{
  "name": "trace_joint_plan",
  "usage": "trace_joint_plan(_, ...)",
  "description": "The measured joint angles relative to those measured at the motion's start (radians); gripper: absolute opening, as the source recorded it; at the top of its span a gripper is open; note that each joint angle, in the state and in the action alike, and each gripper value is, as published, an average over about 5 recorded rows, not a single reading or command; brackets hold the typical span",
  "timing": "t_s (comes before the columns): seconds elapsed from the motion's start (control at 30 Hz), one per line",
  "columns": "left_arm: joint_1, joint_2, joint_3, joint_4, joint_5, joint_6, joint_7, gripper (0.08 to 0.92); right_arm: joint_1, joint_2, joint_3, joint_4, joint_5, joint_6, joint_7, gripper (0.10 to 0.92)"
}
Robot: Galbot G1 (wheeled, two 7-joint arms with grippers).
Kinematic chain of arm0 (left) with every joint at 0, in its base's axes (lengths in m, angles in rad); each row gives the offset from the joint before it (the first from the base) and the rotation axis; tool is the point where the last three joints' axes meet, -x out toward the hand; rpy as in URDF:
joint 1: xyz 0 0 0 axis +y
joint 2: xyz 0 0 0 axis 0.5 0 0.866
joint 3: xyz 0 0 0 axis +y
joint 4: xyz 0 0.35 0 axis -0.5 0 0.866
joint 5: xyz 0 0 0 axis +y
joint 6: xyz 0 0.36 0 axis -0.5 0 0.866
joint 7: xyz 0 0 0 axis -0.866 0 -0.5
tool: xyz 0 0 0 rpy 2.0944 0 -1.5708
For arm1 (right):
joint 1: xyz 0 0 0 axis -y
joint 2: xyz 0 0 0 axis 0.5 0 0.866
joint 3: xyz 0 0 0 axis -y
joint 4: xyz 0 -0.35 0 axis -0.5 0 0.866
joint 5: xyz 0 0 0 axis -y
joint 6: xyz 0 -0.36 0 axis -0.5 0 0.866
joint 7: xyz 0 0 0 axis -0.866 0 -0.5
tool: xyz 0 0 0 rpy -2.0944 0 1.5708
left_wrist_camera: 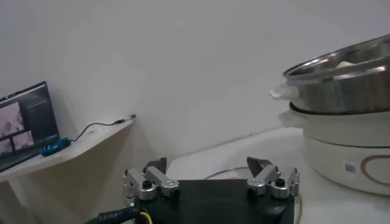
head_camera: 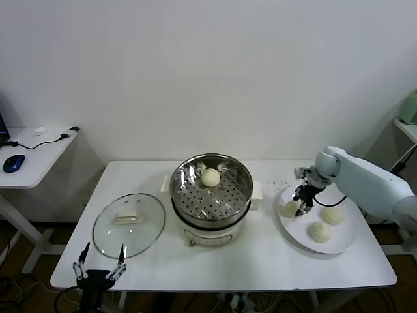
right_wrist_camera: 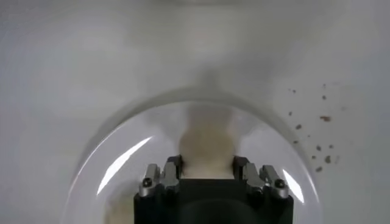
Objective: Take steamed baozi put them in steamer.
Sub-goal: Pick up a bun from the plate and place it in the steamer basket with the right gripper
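1. White wall stands behind a white table (head_camera: pixel 260 261), which carries everything the task needs.
2. Four steamed baozi are in view, all round and cream-white. One baozi in the steamer (head_camera: pixel 210 177) sits on the perforated tray, toward the far side.
3. Three more lie on a flat white plate (head_camera: pixel 344 242) at the right side of the table: the gripped baozi (head_camera: pixel 290 208) at the plate's left edge, a second baozi (head_camera: pixel 333 215) toward the plate's far right, and a third baozi (head_camera: pixel 320 231) nearer the front.
4. One steamer (head_camera: pixel 211 195) stands at the middle of the table, a shiny steel pot on a cream-white base, uncovered.
5. One right gripper (head_camera: pixel 301 197) reaches down over the plate's left edge. Its fingers (right_wrist_camera: pixel 172 171) are closed on either side of the gripped baozi, as the right wrist view shows.
6. One left gripper (head_camera: pixel 100 265) hangs at the table's front left edge, away from the work, its two fingers spread wide with nothing between them.
7. One round glass lid (head_camera: pixel 128 224) lies flat on the table, left of the steamer and just beyond the left gripper.
8. One small side desk (head_camera: pixel 32 153) stands at the far left, holding a blue mouse (head_camera: pixel 13 163).
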Motion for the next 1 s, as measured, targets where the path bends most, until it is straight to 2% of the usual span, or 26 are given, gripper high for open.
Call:
trace_joint_plan(0.23, -0.006, 0.002, 0.010, -0.002, 0.000, -0.001, 0.004, 0.823, 0.218, 0.047, -0.172, 0.005, 0.200, -0.019, 0.000, 0.553)
trace_joint_plan(0.53, -0.001, 0.013, 0.019, 0.002, 0.000, -0.013, 0.006, 0.823, 0.418, 0.192, -0.312, 0.038, 0.458, -0.064, 0.024, 0.560)
trace_joint_plan(1.0, -0.007, 0.014, 0.023, -0.011, 0.001, -0.015, 0.009, 0.823, 0.458, 0.455, -0.412, 0.080, 0.663, -0.144, 0.113, 0.560)
